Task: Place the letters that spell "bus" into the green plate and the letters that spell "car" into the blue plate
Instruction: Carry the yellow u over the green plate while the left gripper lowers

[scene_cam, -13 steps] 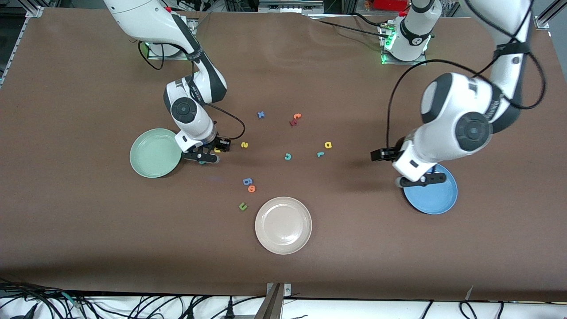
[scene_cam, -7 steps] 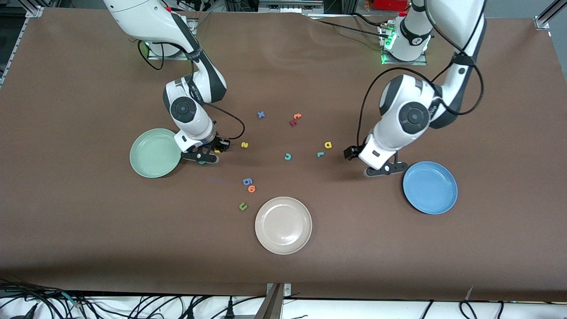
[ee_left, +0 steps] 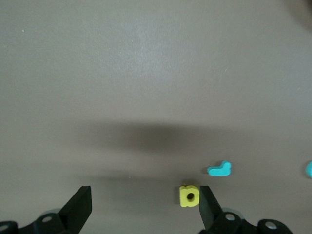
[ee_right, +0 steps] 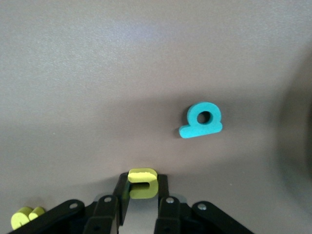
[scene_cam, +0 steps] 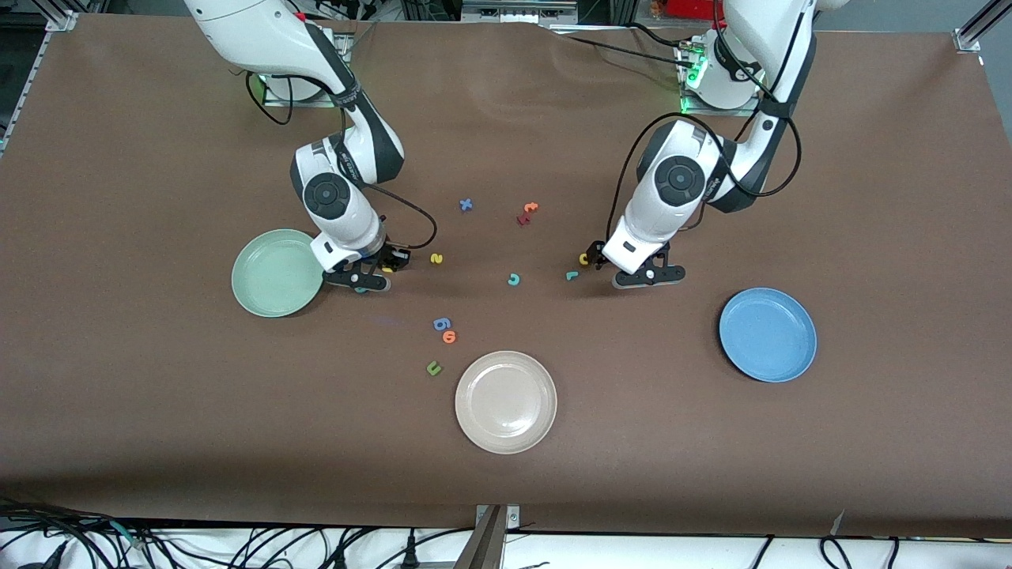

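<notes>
Brown bench (scene_cam: pixel 158 395): your right pincer (ee_right: pixel 141 202) is clamped on the yellow "s" (ee_right: pixel 142 183) beside the green plate (scene_cam: pixel 277 273); lift straight. Your left pincer (ee_left: pixel 141 214) stands apart over the yellow "a" (ee_left: pixel 188 196); center it before closing.

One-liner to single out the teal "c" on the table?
Start at the beige-white plate nearest the front camera, then go farther from the camera to mid-table. The teal "c" lies there alone, between both arms. The teal "r" beside it is thinner and angular.

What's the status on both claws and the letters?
Right claw shut on yellow "s", beside teal "b". Left claw open, low over yellow "a". Both plates without letters.
</notes>
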`<state>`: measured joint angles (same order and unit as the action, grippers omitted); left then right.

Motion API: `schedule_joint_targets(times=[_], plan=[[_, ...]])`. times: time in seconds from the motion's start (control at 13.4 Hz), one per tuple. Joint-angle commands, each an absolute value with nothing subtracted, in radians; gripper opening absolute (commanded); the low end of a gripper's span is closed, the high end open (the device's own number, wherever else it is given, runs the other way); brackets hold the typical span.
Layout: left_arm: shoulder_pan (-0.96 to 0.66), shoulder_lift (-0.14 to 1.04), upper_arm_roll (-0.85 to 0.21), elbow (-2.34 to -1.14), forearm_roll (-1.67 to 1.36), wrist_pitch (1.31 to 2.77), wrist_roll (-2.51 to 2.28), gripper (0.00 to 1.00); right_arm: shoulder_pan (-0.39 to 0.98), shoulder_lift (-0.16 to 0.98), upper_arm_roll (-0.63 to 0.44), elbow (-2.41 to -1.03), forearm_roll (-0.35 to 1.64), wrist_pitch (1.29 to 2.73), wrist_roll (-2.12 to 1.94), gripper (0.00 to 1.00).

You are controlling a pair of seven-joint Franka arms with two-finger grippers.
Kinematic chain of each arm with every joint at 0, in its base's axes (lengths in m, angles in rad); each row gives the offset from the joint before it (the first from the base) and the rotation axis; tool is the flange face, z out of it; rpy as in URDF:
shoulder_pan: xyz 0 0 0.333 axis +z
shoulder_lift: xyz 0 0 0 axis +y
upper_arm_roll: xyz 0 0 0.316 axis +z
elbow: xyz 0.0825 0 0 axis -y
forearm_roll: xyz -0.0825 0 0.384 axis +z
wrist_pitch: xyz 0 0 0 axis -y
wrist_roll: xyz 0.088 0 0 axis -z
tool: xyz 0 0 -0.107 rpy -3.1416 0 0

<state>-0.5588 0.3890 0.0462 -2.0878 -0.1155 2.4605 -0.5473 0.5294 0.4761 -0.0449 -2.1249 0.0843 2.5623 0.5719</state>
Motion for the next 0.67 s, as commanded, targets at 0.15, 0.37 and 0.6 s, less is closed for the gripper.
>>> schedule_joint_targets(times=[0.15, 0.37, 0.6], plan=[[-0.578, 0.451, 0.052, -2.057, -0.077, 2.491, -0.558, 0.93, 0.532, 0.399, -0.122, -2.027, 0.086, 2.297, 0.490, 0.16], [-0.586, 0.462, 0.051, -2.052, -0.078, 2.491, -0.572, 0.94, 0.531, 0.350, -0.199, -2.013, 0.086, 2.191, 0.405, 0.16], [-0.604, 0.486, 0.041, -2.046, -0.092, 2.490, -0.578, 0.94, 0.531, 0.336, -0.277, -2.019, 0.086, 2.119, 0.301, 0.16]])
